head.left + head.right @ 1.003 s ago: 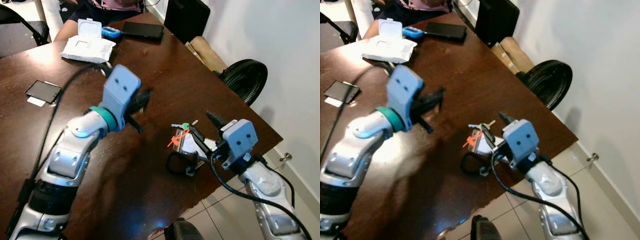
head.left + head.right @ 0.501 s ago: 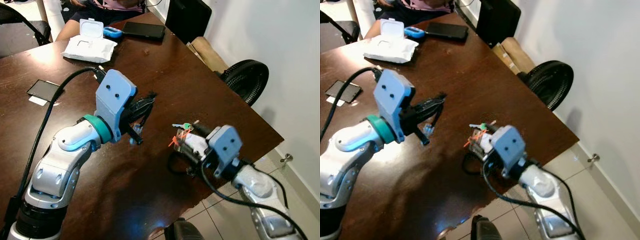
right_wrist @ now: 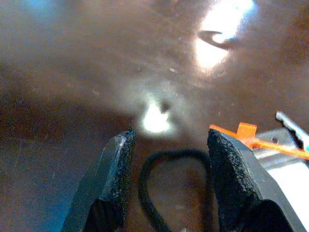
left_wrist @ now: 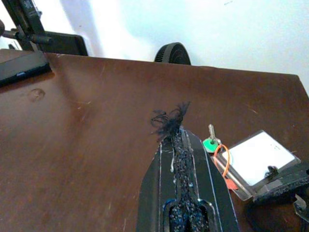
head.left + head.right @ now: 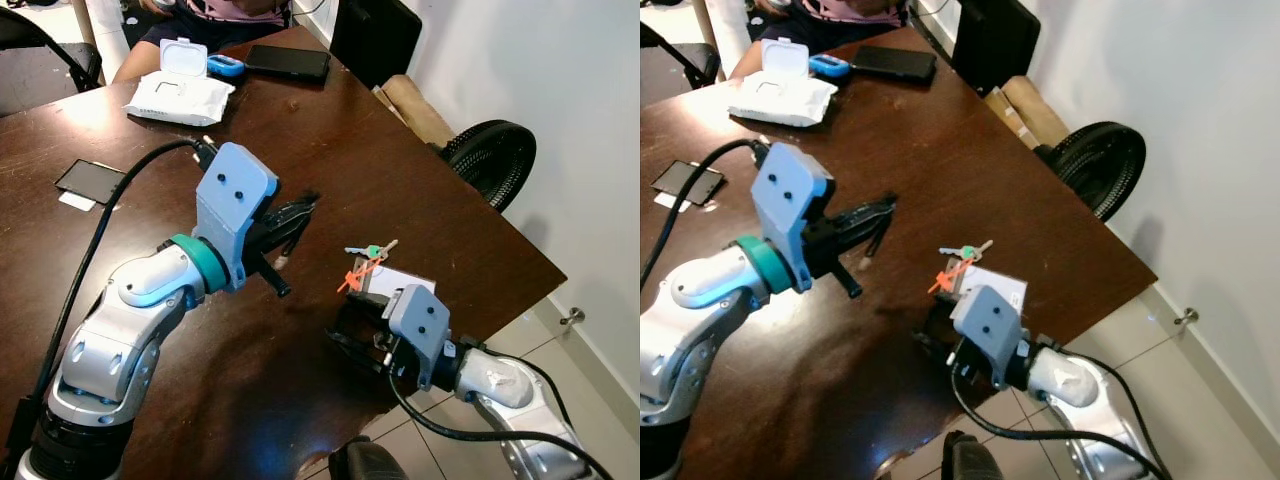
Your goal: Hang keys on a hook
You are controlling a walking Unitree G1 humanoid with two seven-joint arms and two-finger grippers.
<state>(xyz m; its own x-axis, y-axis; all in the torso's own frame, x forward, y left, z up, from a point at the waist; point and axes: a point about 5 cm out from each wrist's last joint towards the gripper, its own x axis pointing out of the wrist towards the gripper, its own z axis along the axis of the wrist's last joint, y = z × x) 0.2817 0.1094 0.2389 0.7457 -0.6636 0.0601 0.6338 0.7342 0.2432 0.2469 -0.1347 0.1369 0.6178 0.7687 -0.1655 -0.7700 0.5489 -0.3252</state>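
While one dark brown table (image 5: 420, 190) carries everything, two silver arms reach over it from the near side. One black fan (image 5: 490, 160) stands on the floor past the table's right edge, and one person (image 5: 215, 15) sits at the far end. On the far part of the table lie one white wipes pack (image 5: 175, 95), two dark phones (image 5: 288, 62), the second (image 5: 88, 182) nearer the left edge, and one small blue object (image 5: 222, 66).

One bunch of keys (image 5: 368, 252) lies near the table's right corner, with an orange tag, a green key head, a clear card holder (image 5: 400, 282) and a black cord loop (image 3: 176, 186) attached.

Only two end effectors are present. The left end effector (image 5: 298, 212) hovers above the table left of the keys, fingers pressed together, a frayed black tuft at the tip in the left wrist view. The right end effector (image 3: 169, 150) sits low at the near edge, fingers apart; the right wrist view shows the cord loop lying between them, hidden behind the wrist housing in the head views.
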